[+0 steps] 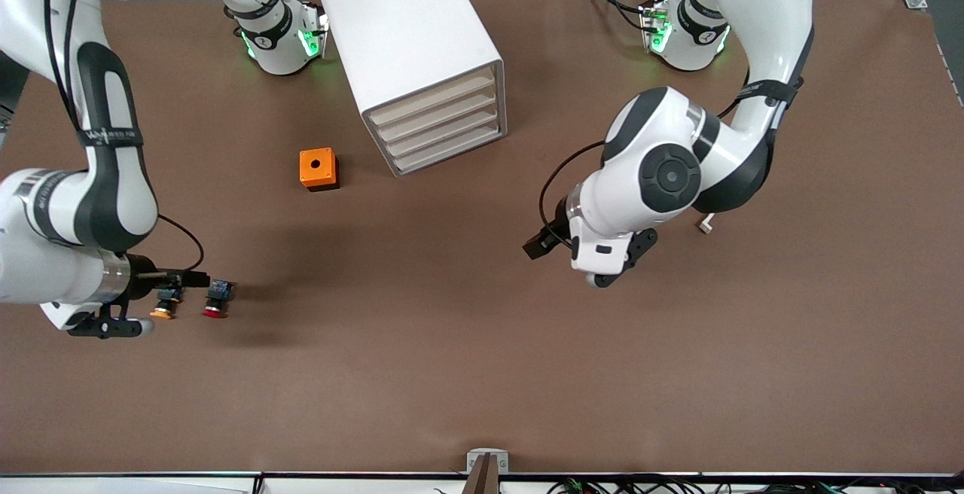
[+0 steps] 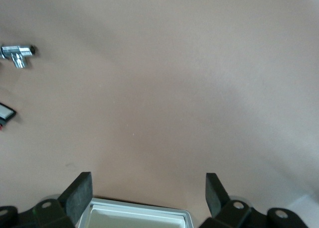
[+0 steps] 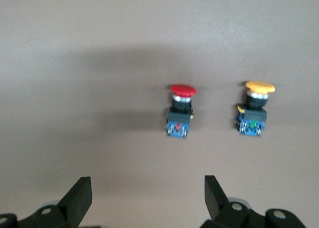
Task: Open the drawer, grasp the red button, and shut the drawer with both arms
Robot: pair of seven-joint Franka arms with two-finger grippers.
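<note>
Together two buttons (image 3: 214,111), one cube (image 1: 318,169), four drawers (image 1: 440,126)

Table (image 1: 482,373): matt brown covering, smooth, paper-like. Cabinet (image 1: 407,35): smooth white plastic, satin; drawer (image 1: 444,149) fronts cream, matt. Button (image 3: 179,111): glossy red plastic cap, black body. Orange-capped button (image 3: 255,107): same plastic make. Orange cube (image 1: 318,168): matt plastic. Arms (image 1: 663,178): glossy white shells, black bands. Small fitting (image 2: 17,54): polished metal.

The right gripper (image 3: 147,200) is well above the table at the right arm's end, its fingers (image 3: 79,195) spread wide — nothing between them. The left gripper (image 2: 148,195) moves over mid-table, fingers (image 2: 79,193) likewise wide apart and empty.
</note>
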